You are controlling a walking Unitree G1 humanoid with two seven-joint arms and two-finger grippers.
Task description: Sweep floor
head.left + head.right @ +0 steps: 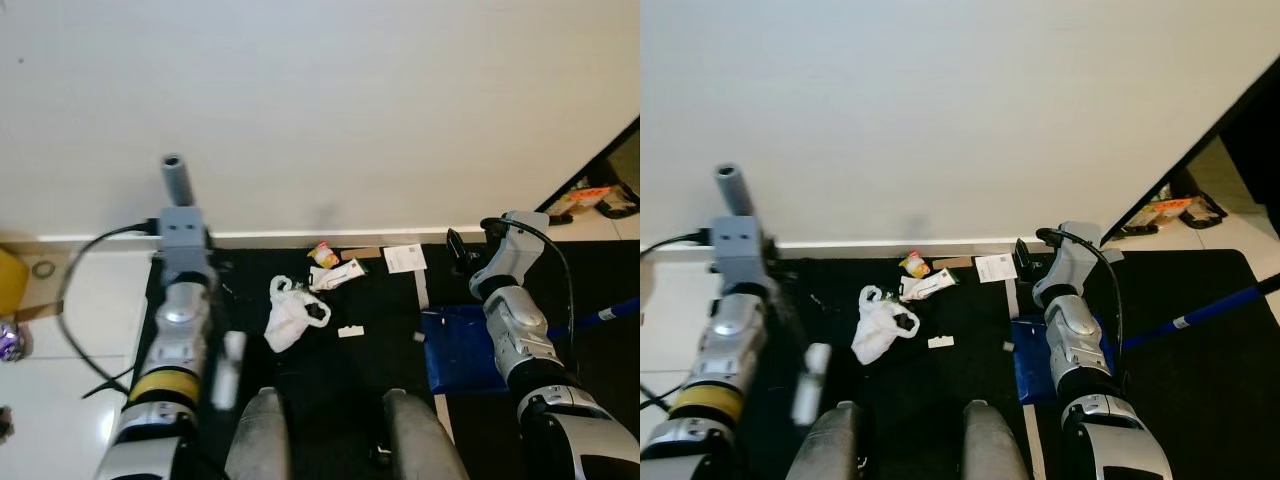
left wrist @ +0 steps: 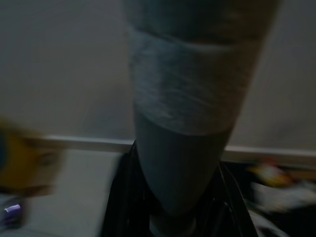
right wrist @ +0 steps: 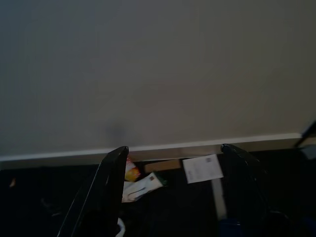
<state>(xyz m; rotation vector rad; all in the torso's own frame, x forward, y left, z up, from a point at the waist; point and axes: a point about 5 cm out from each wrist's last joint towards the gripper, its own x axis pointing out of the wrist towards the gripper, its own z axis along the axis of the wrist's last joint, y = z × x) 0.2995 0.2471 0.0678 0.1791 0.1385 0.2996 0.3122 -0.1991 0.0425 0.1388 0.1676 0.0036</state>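
Litter: white plastic bag (image 1: pixel 292 313), paper slip (image 1: pixel 404 258) and yellow wrapper (image 1: pixel 322 254) on black floor mat (image 1: pixel 370 350), by the baseboard (image 1: pixel 300 238).
Dustpan (image 1: pixel 460 350): blue, right of the bag (on the mat).
Right claw (image 3: pixel 173 192): spread, above the paper slip.
Left claw (image 2: pixel 173 217): pinching grey broom handle (image 1: pixel 176 180), left of the bag.

Two silver robot arms, one each side. One grey broom handle (image 1: pixel 175 178). One blue dustpan (image 1: pixel 461 350), one blue pole (image 1: pixel 1215 308). Litter on black mat (image 1: pixel 380 300): one crumpled white plastic bag (image 1: pixel 291 313), one white paper slip (image 1: pixel 404 258), one yellow wrapper (image 1: pixel 323 254), one white-green packet (image 1: pixel 336 275), two small white scraps (image 1: pixel 350 331). One yellow object (image 1: pixel 10 280) at left edge.
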